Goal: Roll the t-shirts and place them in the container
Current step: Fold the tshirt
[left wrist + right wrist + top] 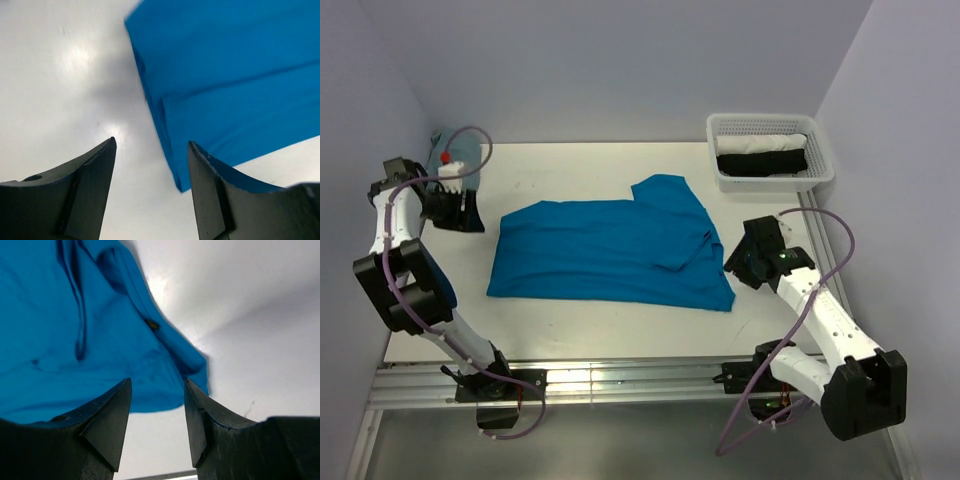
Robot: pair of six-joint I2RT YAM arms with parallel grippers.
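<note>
A bright turquoise t-shirt lies flat on the white table, folded into a long band with one sleeve sticking out at the back right. My left gripper hovers just off the shirt's left edge, open and empty. In the left wrist view the shirt's corner lies ahead and to the right. My right gripper is open and empty just off the shirt's right end. In the right wrist view the shirt's hem lies just ahead of the fingers.
A white mesh basket at the back right holds a rolled white tee and a rolled black tee. A grey-blue bundle sits at the back left. Walls enclose the table.
</note>
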